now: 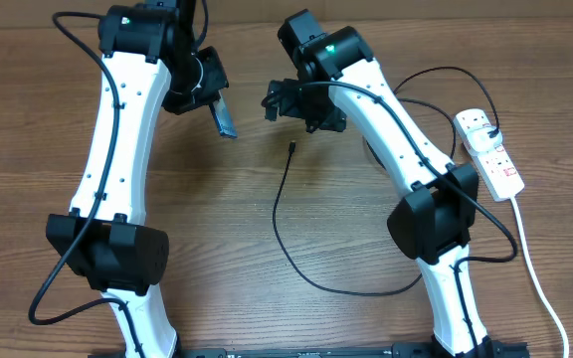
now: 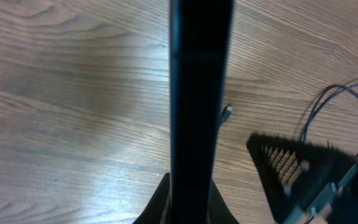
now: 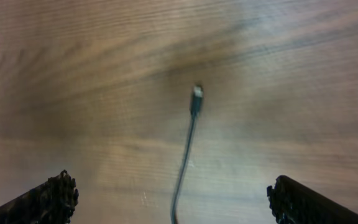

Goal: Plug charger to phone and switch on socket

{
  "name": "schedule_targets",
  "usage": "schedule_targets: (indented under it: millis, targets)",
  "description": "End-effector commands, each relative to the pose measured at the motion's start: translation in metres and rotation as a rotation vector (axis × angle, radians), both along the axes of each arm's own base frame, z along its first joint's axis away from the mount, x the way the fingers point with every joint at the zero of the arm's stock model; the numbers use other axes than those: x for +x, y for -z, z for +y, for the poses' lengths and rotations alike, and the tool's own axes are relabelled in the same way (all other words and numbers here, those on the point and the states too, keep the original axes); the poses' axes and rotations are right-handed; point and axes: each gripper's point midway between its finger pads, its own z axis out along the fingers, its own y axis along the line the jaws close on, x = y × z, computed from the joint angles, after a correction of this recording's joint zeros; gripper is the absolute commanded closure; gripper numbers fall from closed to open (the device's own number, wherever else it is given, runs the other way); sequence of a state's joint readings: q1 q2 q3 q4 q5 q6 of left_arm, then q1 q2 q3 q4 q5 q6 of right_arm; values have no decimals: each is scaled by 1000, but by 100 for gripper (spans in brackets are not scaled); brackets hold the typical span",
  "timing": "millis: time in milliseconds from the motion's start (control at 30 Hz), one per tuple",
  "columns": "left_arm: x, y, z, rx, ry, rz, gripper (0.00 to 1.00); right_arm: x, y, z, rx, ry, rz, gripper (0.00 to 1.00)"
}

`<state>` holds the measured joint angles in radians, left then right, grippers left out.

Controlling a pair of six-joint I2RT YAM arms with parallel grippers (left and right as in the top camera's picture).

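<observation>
We are hovering our open, empty right hand (image 3: 179,208) close above the connector tip (image 3: 196,93) of the charger (image 1: 285,234), whose cable is lying on the table (image 1: 217,259) trailing back toward our base, while our left hand (image 1: 212,97), farther from that tip, is gripping the phone (image 1: 226,117).

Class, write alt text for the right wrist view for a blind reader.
A thin black charger lies on a wooden table, its connector tip near centre. The open right tool shows as dark fingers in both bottom corners.
</observation>
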<state>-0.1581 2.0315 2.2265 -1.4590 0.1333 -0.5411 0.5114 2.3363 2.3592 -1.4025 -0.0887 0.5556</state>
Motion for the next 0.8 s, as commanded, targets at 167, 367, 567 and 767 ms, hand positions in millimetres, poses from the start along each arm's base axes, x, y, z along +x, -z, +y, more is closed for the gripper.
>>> schedule_targets:
  millis: [167,367,567,767]
  targets:
    - [2,-2,23,10,-62,4,96,-3,33,-1,-59,164,51,27]
    - [1,-2,23,12,-55,6,96,-14,73,-2,-138,155,71,30]
    - [0,-1,23,13,-55,12,96,-13,93,0,-140,153,62,37]
    - [0,-1,23,13,-56,11,96,-9,94,-1,-166,168,27,43]
